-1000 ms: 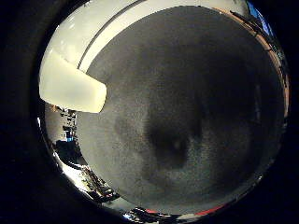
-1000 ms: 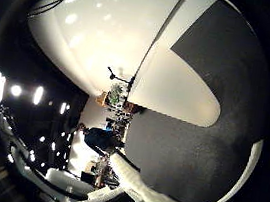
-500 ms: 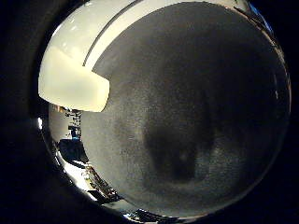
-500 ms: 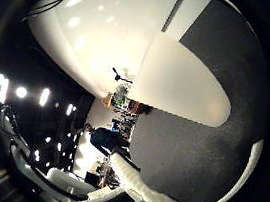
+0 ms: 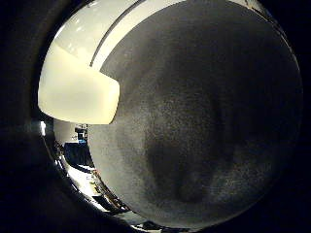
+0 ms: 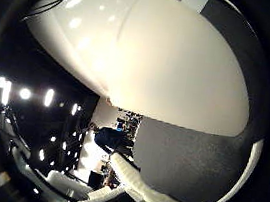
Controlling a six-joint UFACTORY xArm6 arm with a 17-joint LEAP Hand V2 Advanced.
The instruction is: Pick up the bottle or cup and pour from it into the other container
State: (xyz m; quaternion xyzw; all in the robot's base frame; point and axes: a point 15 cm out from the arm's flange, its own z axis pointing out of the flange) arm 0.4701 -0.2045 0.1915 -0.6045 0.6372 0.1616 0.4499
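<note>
**Hand close beside the cup, grasp not yet made**

The step in hand seems to be the approach to the first container. A pale, cream-white cup (image 6: pixel 181 62) fills a large part of the thumb side view, so it is very near to the palm on that side. In the little finger side view the same cup shows only at the edge, smaller. It stands on a dark grey, grainy table (image 5: pixel 204 97), or hangs just above it; I cannot tell if its base touches. A soft dark shadow lies on the table under the palm.

The hand (image 6: pixel 138 185) shows only as a white part at the edge of the thumb side view, and this part does not reach the cup. From so little I cannot tell whether the fingers are straight or curled, and nothing in the views shows them around the cup. So I judge that the cup is not yet held.

The other container, the one to receive the pour, does not appear in either view.

The next move, in my judgement, calls for bringing the palm against the side of the cup and closing the fingers around it evenly, so that it does not tip. The wall looks smooth, and it could slip in a loose grip.
</note>
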